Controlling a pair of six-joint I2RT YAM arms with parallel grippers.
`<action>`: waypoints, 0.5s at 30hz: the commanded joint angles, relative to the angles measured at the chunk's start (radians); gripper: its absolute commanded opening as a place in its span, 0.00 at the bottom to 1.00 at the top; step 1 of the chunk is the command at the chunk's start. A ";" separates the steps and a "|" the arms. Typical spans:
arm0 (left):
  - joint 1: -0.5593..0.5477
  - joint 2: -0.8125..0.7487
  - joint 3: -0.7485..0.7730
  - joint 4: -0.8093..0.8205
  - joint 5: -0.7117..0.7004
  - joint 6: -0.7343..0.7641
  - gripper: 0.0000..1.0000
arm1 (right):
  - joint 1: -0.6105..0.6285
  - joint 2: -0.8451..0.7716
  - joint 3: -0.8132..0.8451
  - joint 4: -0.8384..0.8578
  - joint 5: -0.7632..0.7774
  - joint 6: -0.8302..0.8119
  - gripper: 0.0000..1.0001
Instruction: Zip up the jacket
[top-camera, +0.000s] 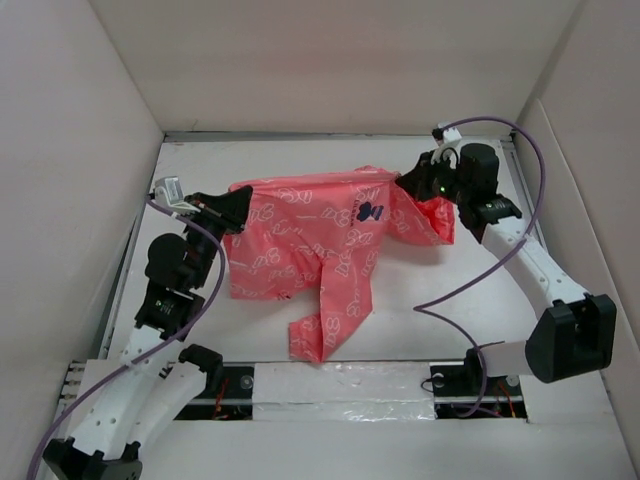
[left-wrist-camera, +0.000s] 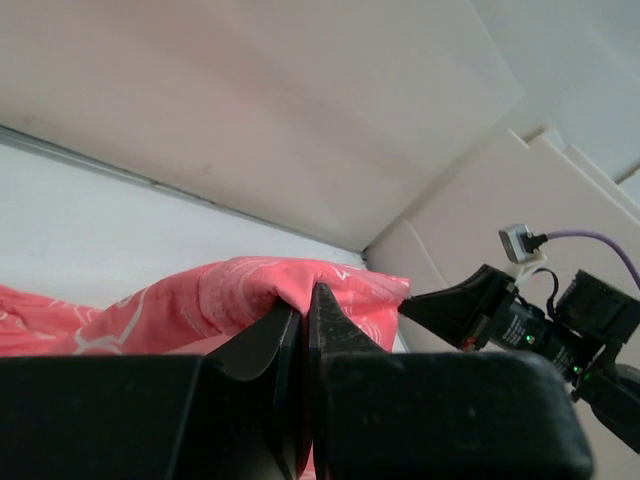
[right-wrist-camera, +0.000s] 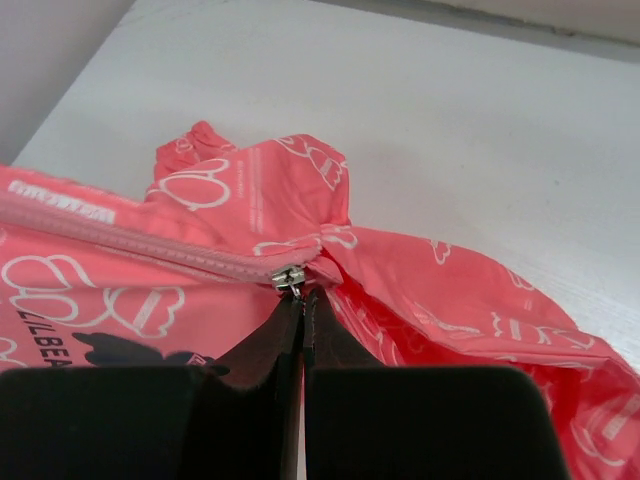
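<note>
The coral-pink jacket (top-camera: 320, 245) with pale white print and a dark-blue logo (top-camera: 368, 212) is stretched between my two grippers above the white table. My left gripper (top-camera: 243, 205) is shut on its left end; the left wrist view shows the fabric (left-wrist-camera: 250, 290) pinched between the closed jaws (left-wrist-camera: 305, 300). My right gripper (top-camera: 408, 183) is shut on the silver zipper slider (right-wrist-camera: 289, 278) at the right end, near the hood (top-camera: 425, 215). The pink zipper line (right-wrist-camera: 140, 245) to the left of the slider is closed. A sleeve (top-camera: 330, 325) hangs toward the front.
White walls enclose the table (top-camera: 470, 290) on three sides. A purple cable (top-camera: 490, 250) loops from the right arm over the table. A metal rail (top-camera: 340, 385) with the arm bases runs along the near edge.
</note>
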 joint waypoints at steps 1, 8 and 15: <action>0.036 -0.059 0.154 0.027 -0.187 0.084 0.00 | -0.133 0.057 0.043 -0.011 0.222 -0.016 0.00; 0.036 -0.080 0.222 -0.067 -0.202 0.142 0.00 | -0.230 0.067 0.059 -0.022 0.246 0.020 0.00; 0.036 0.002 0.240 -0.139 -0.122 0.133 0.00 | -0.184 0.070 0.080 0.017 0.106 0.035 0.00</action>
